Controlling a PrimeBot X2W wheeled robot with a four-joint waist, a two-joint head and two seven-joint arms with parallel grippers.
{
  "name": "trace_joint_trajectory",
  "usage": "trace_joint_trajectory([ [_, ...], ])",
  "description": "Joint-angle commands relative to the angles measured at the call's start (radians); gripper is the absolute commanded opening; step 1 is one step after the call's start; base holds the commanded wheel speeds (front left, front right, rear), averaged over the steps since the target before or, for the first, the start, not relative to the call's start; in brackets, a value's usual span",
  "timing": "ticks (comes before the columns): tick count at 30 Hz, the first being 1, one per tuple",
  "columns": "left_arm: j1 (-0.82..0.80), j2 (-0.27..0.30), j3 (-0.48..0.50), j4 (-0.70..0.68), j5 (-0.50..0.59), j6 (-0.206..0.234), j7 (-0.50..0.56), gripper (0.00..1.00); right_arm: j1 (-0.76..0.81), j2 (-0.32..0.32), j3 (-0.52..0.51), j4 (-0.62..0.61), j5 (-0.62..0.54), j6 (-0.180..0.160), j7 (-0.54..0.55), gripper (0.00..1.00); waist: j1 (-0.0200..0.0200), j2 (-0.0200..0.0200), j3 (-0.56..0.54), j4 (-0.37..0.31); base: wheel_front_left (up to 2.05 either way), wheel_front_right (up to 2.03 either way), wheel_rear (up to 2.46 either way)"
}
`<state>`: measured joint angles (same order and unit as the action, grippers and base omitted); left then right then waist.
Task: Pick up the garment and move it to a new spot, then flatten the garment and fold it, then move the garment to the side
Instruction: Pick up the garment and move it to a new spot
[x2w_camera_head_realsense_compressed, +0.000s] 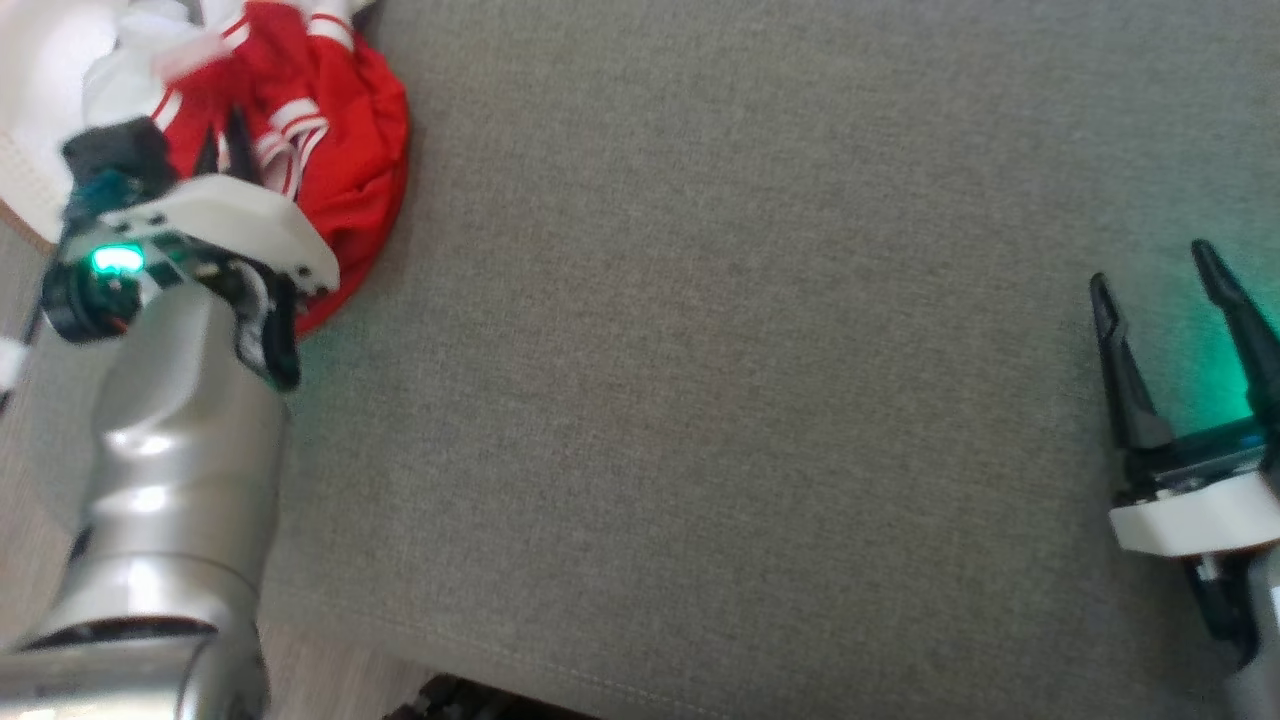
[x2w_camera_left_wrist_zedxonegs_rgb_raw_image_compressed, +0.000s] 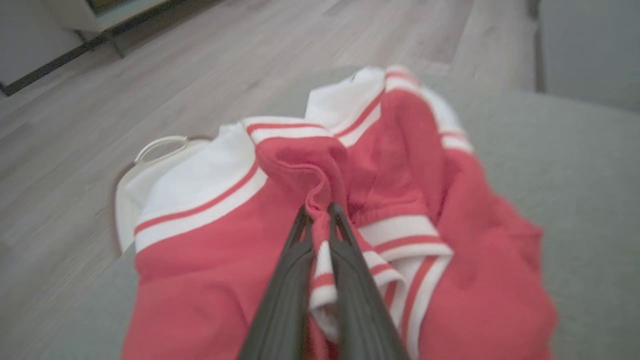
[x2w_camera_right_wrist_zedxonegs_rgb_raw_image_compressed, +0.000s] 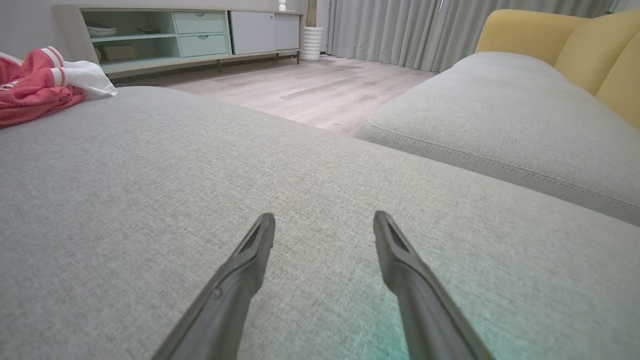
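I gripped a fold of the garment (x2w_camera_head_realsense_compressed: 365, 140) with my left end effector (x2w_camera_head_realsense_compressed: 222, 140), upper left; right end effector (x2w_camera_head_realsense_compressed: 1150, 267) was wide, empty. Lift, flatten, fold not done.

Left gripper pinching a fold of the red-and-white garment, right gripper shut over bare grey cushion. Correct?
One error: the right gripper is open, fingers spread apart over the bare grey cushion, as the right wrist view shows. The left gripper does pinch a fold of the red-and-white garment.
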<state>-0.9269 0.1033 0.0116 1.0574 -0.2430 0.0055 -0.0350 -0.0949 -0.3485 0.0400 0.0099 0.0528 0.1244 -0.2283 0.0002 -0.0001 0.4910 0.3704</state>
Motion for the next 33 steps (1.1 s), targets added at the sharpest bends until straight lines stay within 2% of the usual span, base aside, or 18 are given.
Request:
trace_joint_trajectory([
  [1, -0.054, 0.077, 0.041, -0.031, -0.018, -0.032, -0.083, 0.0, 0.01, 0.011, 0.026, -0.001, 0.003, 0.006, -0.008, 1.0, -0.0002, 0.0001, -0.036, -0.012, 0.0, 0.0, 0.0],
  [2, -0.054, 0.077, 0.041, -0.031, -0.018, -0.032, -0.083, 0.0, 0.01, 0.011, 0.026, -0.001, 0.003, 0.006, -0.008, 1.0, -0.0002, 0.0001, -0.036, -0.012, 0.0, 0.0, 0.0],
  [3, -0.072, 0.105, 0.024, -0.035, 0.001, -0.049, -0.144, 0.0, 0.005, 0.033, 0.037, 0.02, 0.005, 0.006, -0.016, 1.0, -0.0002, 0.0001, -0.075, -0.026, 0.0, 0.0, 0.0],
  [7, -0.102, 0.127, 0.001, -0.056, 0.016, -0.078, -0.181, 0.0, -0.003, 0.077, 0.053, 0.058, 0.008, 0.006, -0.027, 1.0, -0.0002, 0.0001, -0.143, -0.055, 0.0, 0.0, 0.0],
  [14, -0.155, 0.136, -0.118, -0.158, 0.079, -0.121, -0.17, 0.0, 0.017, 0.195, 0.068, 0.108, 0.021, 0.006, -0.033, 1.0, -0.0002, 0.0001, -0.328, -0.161, 0.0, 0.0, 0.0],
  [19, -0.143, 0.125, -0.235, -0.294, 0.01, -0.135, -0.087, 0.0, 0.071, 0.254, 0.067, 0.122, 0.029, 0.006, -0.033, 1.0, -0.0002, 0.0001, -0.448, -0.274, 0.0, 0.0, 0.0],
  [23, -0.118, 0.16, -0.333, -0.458, -0.116, -0.136, -0.019, 0.0, 0.109, 0.276, 0.063, 0.122, 0.034, 0.006, -0.033, 1.0, -0.0002, 0.0001, -0.505, -0.365, 0.0, 0.0, 0.0],
  [27, -0.104, 0.203, -0.377, -0.604, -0.195, -0.136, 0.034, 0.0, 0.126, 0.288, 0.064, 0.117, 0.037, 0.006, -0.033, 1.0, -0.0002, 0.0001, -0.53, -0.45, 0.0, 0.0, 0.0],
  [33, -0.044, 0.204, -0.412, -0.713, -0.26, -0.136, 0.089, 0.0, 0.135, 0.295, 0.071, 0.115, 0.041, 0.006, -0.033, 1.0, -0.0002, 0.0001, -0.536, -0.547, 0.0, 0.0, 0.0],
])
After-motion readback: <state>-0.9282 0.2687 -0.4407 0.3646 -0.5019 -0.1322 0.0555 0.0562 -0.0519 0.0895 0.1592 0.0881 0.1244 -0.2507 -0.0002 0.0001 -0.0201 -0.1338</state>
